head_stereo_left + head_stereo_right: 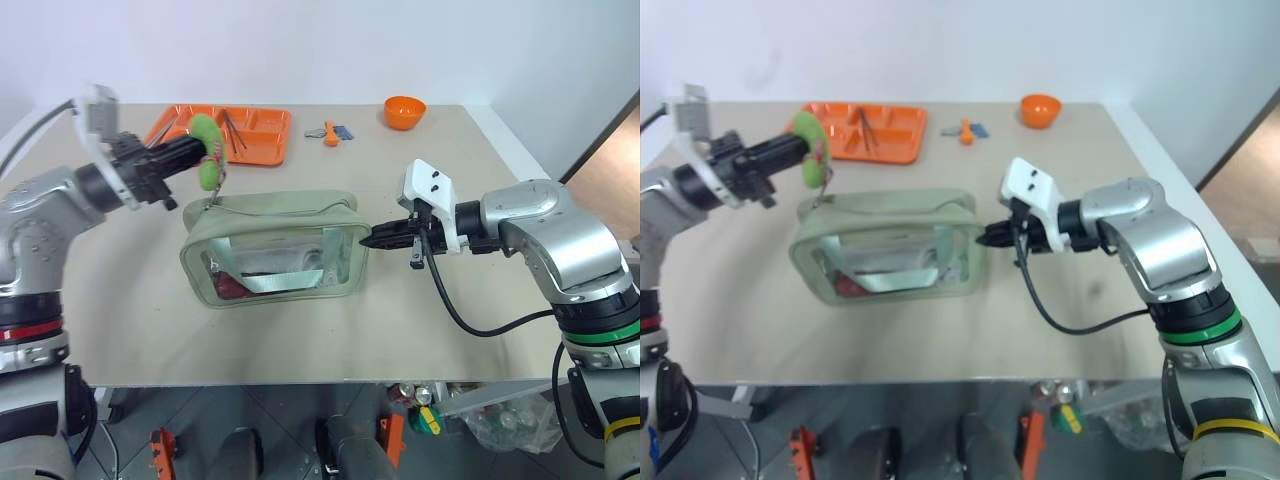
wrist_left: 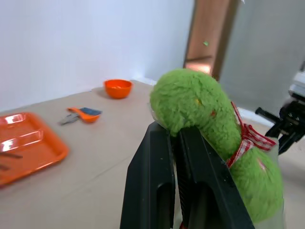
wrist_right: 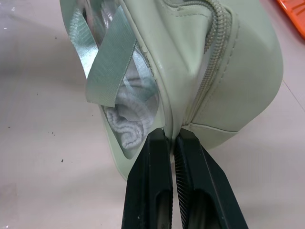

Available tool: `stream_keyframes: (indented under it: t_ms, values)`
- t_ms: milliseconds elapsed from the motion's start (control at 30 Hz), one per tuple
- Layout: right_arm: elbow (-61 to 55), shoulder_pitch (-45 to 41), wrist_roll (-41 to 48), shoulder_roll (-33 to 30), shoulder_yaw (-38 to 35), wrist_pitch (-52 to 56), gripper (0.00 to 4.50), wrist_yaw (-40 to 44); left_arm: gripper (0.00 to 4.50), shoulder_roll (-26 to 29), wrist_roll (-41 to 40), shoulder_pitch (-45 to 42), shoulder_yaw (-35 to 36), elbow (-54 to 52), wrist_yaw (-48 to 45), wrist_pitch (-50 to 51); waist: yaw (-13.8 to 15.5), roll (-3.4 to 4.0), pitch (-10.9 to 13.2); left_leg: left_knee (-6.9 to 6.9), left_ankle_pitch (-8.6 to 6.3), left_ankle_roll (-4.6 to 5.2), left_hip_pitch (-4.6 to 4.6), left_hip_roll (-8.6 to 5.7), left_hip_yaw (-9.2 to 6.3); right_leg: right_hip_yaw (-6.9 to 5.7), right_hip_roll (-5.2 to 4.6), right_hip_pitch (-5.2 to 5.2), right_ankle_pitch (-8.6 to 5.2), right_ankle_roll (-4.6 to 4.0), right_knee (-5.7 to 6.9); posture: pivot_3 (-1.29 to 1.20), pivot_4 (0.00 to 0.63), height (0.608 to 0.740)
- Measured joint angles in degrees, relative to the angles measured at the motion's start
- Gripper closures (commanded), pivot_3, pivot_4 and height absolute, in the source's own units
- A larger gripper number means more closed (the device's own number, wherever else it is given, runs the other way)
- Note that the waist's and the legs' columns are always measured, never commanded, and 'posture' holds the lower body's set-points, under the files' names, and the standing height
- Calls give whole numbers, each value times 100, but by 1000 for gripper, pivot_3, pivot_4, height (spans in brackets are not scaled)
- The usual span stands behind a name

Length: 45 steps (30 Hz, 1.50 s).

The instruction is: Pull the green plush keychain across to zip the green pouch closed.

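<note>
The green plush keychain [image 2: 209, 124] looks soft and fuzzy, with a checked cloth ribbon [image 2: 248, 136]. The green pouch [image 1: 275, 210] is smooth matt fabric with shiny clear plastic sides. The orange tray [image 1: 255, 135] is glossy plastic on a matt table [image 1: 480, 300].

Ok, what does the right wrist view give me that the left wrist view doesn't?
Right wrist view: the right tool shut on the end of the green pouch, with the zipper running up its top, a webbing strap and white cloth behind the clear window. Left wrist view: the left tool shut on the green plush keychain, plus the orange bowl, the orange tray and an orange spoon. Shared: the tan tabletop.
</note>
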Motion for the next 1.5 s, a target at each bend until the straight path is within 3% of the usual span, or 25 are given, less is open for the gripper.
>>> stream_keyframes:
  t_ms: [100, 233, 533, 900, 1300, 1500]
  values:
    - [-18, 10, 1, 6, -6, 20, 4500, -11, 4470, -54, 377, -185, -487, 9, -148, -176, -10, 0, 0, -3, 0, 0, 0, 3, -1, 1, 4, -3, -1, -1, 0, 0, 150, 740]
    - [-125, 37, 4, -1, -30, 115, 4500, -67, 3176, -101, 829, -189, -1094, 76, -472, -359, 3, 0, 0, -1, 0, 0, -1, 1, -3, 0, 3, -1, -1, -2, 1, 0, 150, 740]
    - [-236, 90, 55, -12, -65, 232, 4500, -150, 120, -69, 676, -265, -1094, -81, -958, -76, -7, 0, 0, -1, 0, 0, -2, 2, -2, 1, 3, -2, -1, -1, 2, 0, 150, 740]
    - [-240, 89, 76, 29, -65, 231, 4500, -172, 26, 909, 371, 264, -685, -689, -1333, 442, -27, 1, 1, 0, 0, 1, 2, 3, -4, -2, 4, -2, -2, -1, 4, 0, 150, 740]
    - [-238, 86, 75, 57, -65, 218, 4500, -163, 26, 903, 28, 217, -144, -456, -1108, 676, -32, 1, 1, -1, 0, 1, 1, 5, -4, -2, 6, -3, -3, -1, 4, 0, 150, 740]
    - [-245, 86, 90, 69, -64, 218, 4500, -151, 26, 1059, -556, 606, 692, -576, -1056, 1017, -62, 1, 1, -2, 0, 1, 2, 9, -2, -2, 7, -5, -3, -2, 4, 0, 150, 740]
